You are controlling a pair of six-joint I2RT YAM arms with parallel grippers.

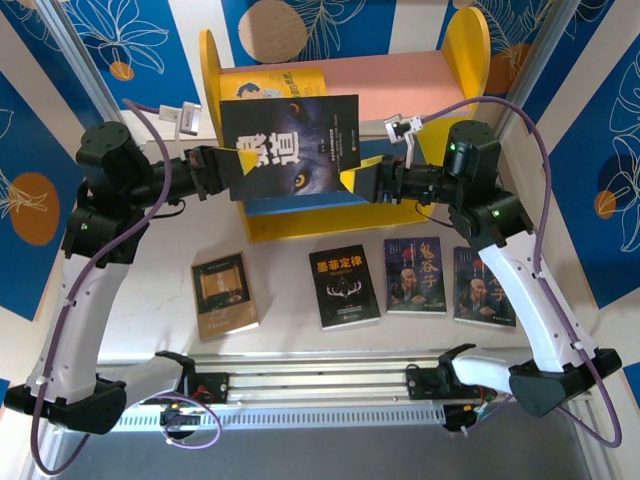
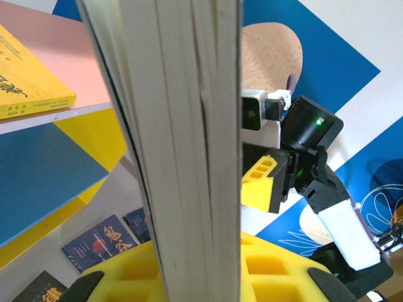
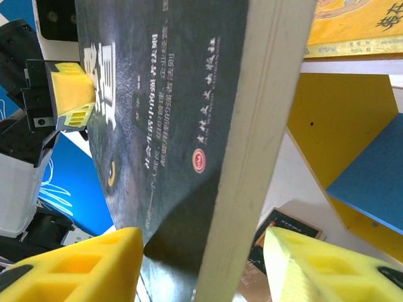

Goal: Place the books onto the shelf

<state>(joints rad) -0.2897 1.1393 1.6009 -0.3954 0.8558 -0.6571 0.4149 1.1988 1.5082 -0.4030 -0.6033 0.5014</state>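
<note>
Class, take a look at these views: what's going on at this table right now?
The left gripper is shut on one edge of a dark wolf-cover book, holding it up in the air in front of the shelf. The right gripper sits at the book's opposite edge, jaws open on either side of it. A brown book and three dark books lie flat on the table, not yet shelved. A yellow book rests on the shelf's pink board.

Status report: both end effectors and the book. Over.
Left end effector shut on wolf-cover book, held before shelf. Right end effector open, straddling its other edge. Yellow book lies on pink board.
</note>
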